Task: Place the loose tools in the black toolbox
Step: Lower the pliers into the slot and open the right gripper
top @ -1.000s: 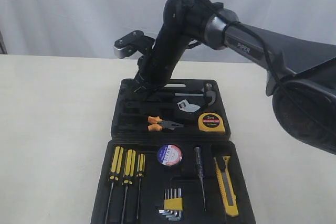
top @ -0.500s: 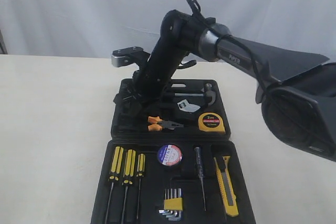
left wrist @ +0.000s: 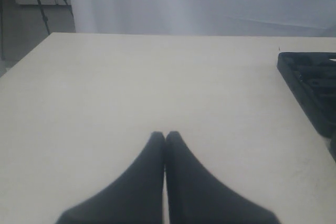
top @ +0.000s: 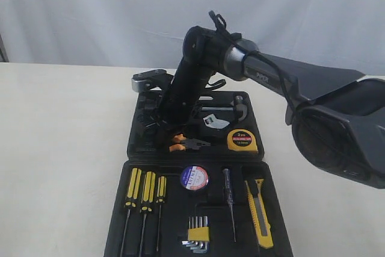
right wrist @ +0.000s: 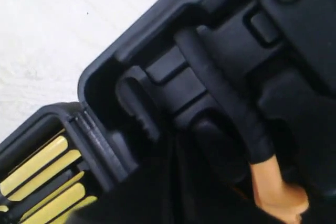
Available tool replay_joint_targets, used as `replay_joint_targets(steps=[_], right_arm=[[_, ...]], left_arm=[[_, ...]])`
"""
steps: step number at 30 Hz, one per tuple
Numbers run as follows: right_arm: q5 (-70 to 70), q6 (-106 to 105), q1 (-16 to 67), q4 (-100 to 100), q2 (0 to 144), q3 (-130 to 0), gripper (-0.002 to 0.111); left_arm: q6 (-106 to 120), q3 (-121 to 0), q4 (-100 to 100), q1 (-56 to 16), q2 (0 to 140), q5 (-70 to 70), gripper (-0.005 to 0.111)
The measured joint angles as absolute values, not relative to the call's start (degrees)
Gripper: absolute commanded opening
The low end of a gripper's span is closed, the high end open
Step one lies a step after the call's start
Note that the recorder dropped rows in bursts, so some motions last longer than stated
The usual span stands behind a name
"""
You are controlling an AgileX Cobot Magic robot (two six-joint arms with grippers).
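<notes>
Two stiff handles suggest gripping the pliers (top: 187,143) mid-handle. Right gripper (top: 161,126) shut; left gripper (left wrist: 165,139) clenched, empty.

the exterior camera stands off the near end of the black toolbox (top: 137,145), raised a little, facing across the table (top: 54,148) to the white curtain (top: 90,10); my left wrist camera rides low, looking along bare table, the toolbox's corner at its edge; my right wrist camera hangs very close over the toolbox, catching the pliers (right wrist: 273,190) and screwdrivers (right wrist: 37,166), both shared with the exterior view
</notes>
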State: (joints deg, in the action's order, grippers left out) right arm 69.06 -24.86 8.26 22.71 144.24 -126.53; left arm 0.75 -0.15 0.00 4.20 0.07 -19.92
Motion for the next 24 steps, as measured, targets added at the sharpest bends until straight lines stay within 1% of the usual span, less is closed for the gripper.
replay_joint_targets(steps=[24], right_arm=[[63.0,-24.2,8.3,18.1,143.9,-126.5,-0.001]], left_arm=[[0.7,-0.1,0.0,4.2,0.1,-19.9,0.000]])
